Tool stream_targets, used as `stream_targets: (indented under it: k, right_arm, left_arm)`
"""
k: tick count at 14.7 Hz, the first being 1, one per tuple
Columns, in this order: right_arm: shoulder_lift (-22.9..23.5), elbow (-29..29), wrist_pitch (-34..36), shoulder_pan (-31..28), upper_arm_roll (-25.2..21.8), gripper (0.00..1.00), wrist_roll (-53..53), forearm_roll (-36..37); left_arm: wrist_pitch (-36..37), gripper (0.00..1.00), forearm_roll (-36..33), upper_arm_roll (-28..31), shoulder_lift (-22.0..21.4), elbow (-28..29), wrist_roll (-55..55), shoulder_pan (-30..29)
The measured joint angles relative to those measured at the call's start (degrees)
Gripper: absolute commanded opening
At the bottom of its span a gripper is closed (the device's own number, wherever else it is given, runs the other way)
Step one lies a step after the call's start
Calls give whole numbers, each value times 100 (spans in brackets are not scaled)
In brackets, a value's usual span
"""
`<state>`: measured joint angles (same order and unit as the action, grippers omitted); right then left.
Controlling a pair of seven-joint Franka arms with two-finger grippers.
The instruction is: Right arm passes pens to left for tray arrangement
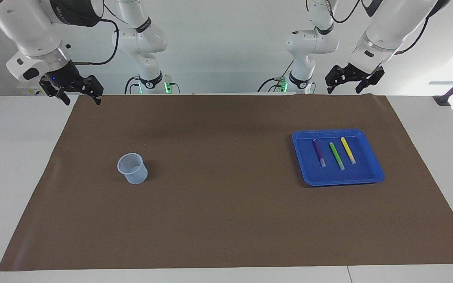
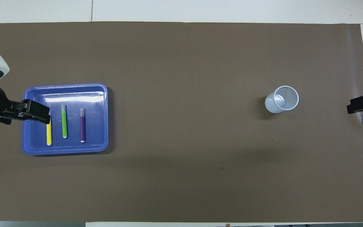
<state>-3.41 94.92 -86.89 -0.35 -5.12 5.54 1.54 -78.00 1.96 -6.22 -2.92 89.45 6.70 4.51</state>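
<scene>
Facing view shows the three pens lying side by side in the blue tray [image 1: 372, 175], which sits on the brown mat [image 1: 226, 220] toward the left arm's end of the bench: the purple pen [image 1: 319, 152], the green pen [image 1: 336, 155] and the yellow pen [image 1: 348, 149], apart from one another and roughly parallel, each with its pale end pointing away from the robots. A translucent cup [image 1: 132, 168] stands upright toward the right arm's end and looks empty. Judged from this, the arranging seems done.

The left tool [image 1: 347, 83] hangs with its fingers spread and empty above the blue tray. The right tool [image 1: 78, 95] hangs likewise, fingers apart and holding nothing, at its own end of the mat.

The pens look light, stiff and smooth, so they would likely roll or slip under a careless pinch. A hold across the coloured barrel near its middle, fingers square to its length, should balance best; the tray's rim leaves room for that.
</scene>
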Motion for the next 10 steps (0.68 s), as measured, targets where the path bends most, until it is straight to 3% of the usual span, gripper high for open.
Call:
stream_targets:
  k: [10]
  right_arm:
    - [0,0,0,0,0,100,0,0]
  left_arm:
    - [21,100,9,44,0,-23,-237,-149]
